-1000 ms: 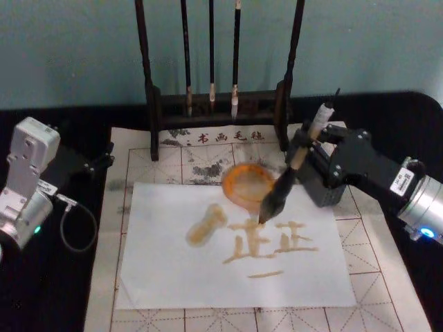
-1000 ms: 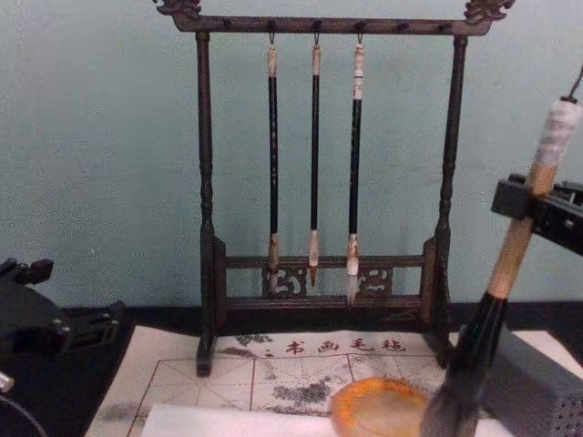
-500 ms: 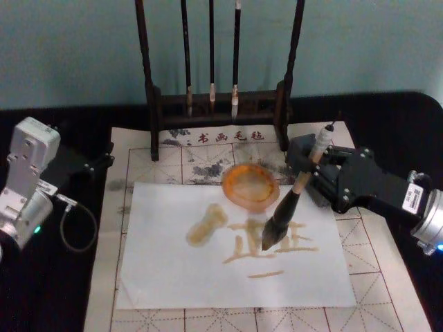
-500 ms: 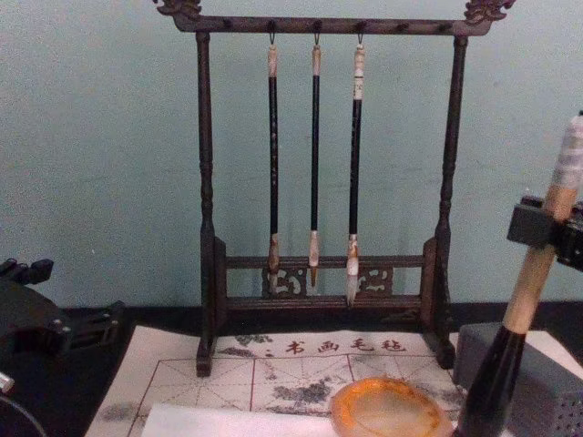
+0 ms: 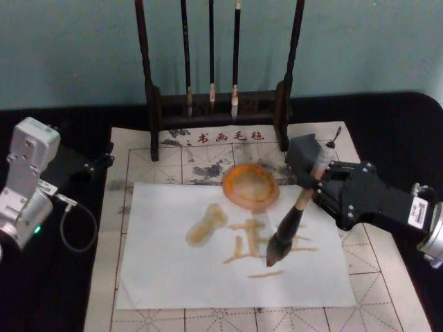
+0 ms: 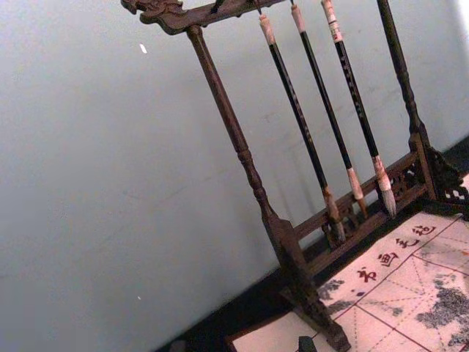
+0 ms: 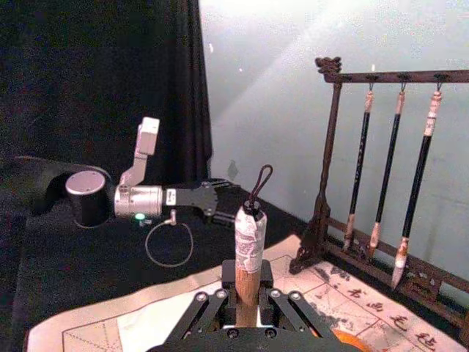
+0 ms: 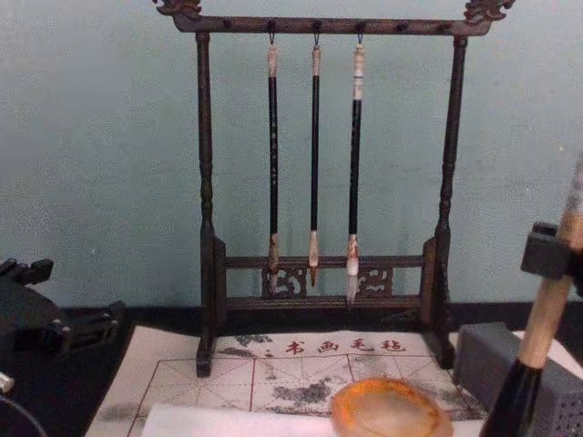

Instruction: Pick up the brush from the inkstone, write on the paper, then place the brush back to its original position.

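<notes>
The brush has a pale, bare wood handle, a smooth black lower section and a wrapped, papery band at its top end. The right tool looks like matt black plastic. The paper is plain matt white; the grid mat under it looks like soft felt. The inkstone shines like glaze. The rack is dark turned wood, the worktop black cloth.

Thick pale-wood brush in right hand, tip just above white paper sheet, round orange-brown inkstone just left of hand
</notes>
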{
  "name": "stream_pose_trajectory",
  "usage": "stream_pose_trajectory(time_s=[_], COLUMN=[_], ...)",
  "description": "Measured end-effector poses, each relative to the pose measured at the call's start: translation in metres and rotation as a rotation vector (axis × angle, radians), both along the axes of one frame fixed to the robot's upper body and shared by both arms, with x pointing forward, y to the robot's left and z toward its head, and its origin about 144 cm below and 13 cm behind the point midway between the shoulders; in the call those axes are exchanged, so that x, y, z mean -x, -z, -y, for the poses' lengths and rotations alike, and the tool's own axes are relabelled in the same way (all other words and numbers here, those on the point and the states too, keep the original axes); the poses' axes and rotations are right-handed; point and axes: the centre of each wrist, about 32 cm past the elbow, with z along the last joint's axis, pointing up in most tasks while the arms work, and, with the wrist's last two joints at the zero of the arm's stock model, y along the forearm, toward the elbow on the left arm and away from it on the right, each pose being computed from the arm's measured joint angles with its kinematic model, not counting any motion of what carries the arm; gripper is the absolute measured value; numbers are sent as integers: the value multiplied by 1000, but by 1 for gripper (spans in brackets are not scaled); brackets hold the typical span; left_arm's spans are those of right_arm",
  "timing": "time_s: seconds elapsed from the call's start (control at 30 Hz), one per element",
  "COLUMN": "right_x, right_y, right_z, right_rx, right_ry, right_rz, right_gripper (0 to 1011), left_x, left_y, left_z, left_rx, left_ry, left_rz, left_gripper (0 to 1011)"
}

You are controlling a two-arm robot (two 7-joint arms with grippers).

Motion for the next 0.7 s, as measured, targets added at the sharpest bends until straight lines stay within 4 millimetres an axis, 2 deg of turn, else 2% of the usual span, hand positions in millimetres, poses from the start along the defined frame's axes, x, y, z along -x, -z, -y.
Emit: stream_pose_trajectory(time_s=[0.7], right_x=[6], right_y=[3], right_z=[-1], right_rx=[37], right_ry=[-19], right_rz=[21], right_gripper=[181], left_x=[0], left_y=[0], left_z=[0], left_rx=[0], left_ry=[0], left_rz=[0], left_gripper=[1001])
